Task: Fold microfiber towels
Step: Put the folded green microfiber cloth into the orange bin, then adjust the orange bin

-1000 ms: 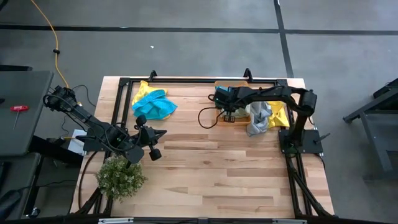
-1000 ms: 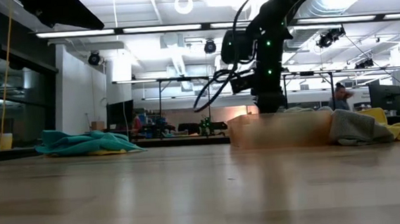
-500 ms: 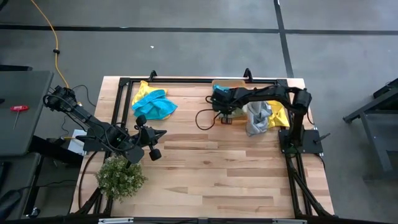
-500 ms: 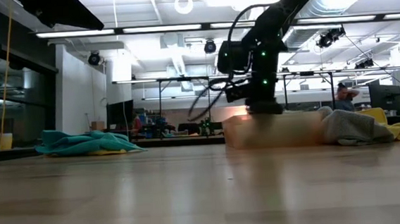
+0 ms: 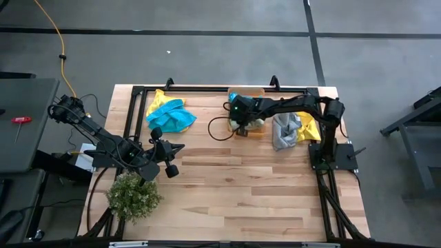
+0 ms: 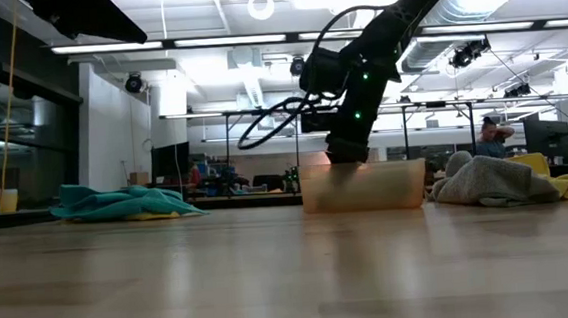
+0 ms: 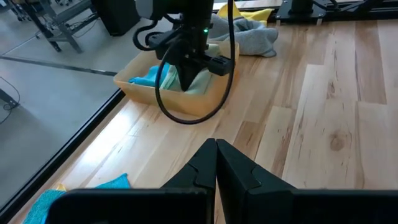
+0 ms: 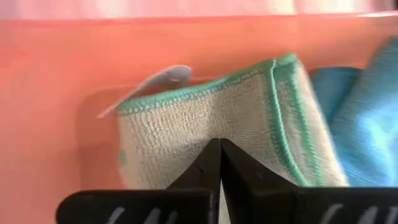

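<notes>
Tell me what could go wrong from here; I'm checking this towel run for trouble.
1. The right end effector is down in the orange bin, shut empty against the light green towel; moving may drag the bin or the blue towel along.
2. The bin sits near the table's far edge and could be pushed off.
3. The slack cable might snag the bin rim.

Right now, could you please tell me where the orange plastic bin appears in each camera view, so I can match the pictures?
High view: the orange bin sits at the table's far edge, under the right claw.
Low view: right of centre, below the descending arm.
Left wrist view: upper middle, holding towels.
Right wrist view: its orange wall fills the background.
Shared landmark: the light green towel inside it.
</notes>
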